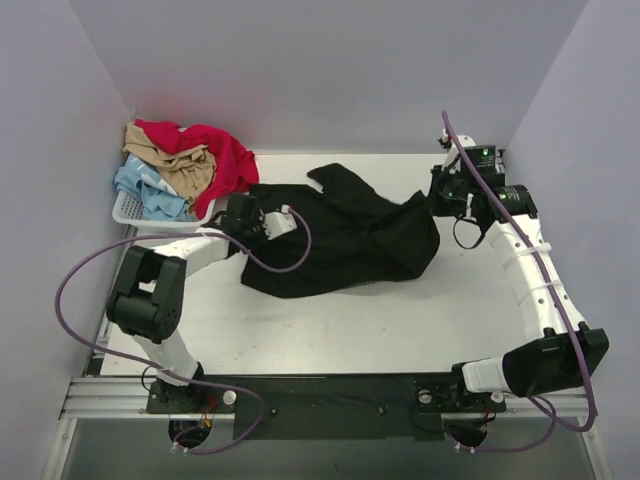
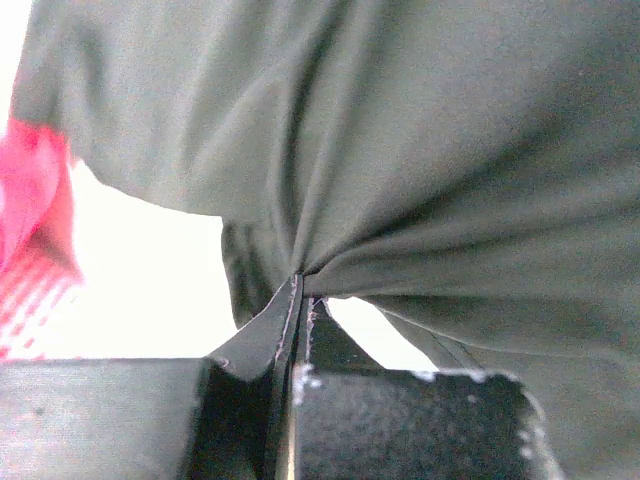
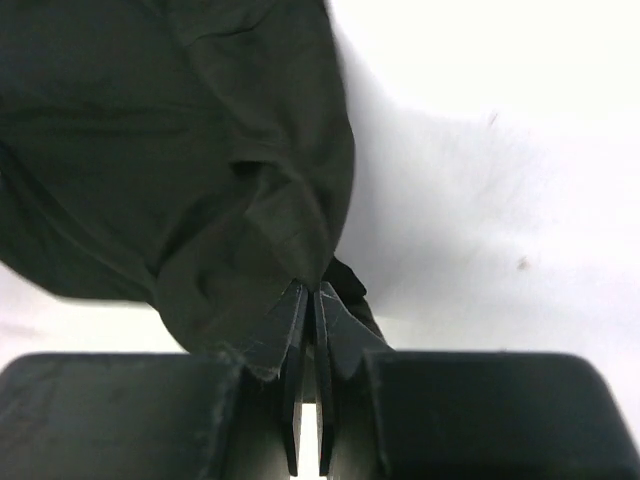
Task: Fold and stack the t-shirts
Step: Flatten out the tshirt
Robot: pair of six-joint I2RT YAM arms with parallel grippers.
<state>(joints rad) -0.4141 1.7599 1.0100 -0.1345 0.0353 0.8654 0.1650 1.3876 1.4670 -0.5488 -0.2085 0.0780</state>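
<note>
Starting at the upper left of the overhead view, a white basket [image 1: 128, 210] is seen. Its far side is hidden by a red t-shirt [image 1: 225, 155], a tan t-shirt [image 1: 185, 165] and a pale blue t-shirt [image 1: 150, 190] piled in it; how they are layered cannot be told. Just right of the basket, the left gripper [image 1: 258, 215] is largely lost against the black t-shirt [image 1: 345, 235], and its fingertips cannot be made out from above. The black t-shirt is spread crumpled across the middle of the table [image 1: 400, 320], with its left edge at the left gripper. Its right tip is at the right gripper [image 1: 440, 195] in the upper right. In the left wrist view, the left gripper is shown clamped on a pinch of the dark cloth, which fans upward from the closed fingers and fills most of the frame. A red blur is cut off at the left edge. In the right wrist view, the right gripper is likewise closed tight on a bunched corner of the black t-shirt. The cloth is gathered in the upper left of that frame, with bare white table at the right.
</note>
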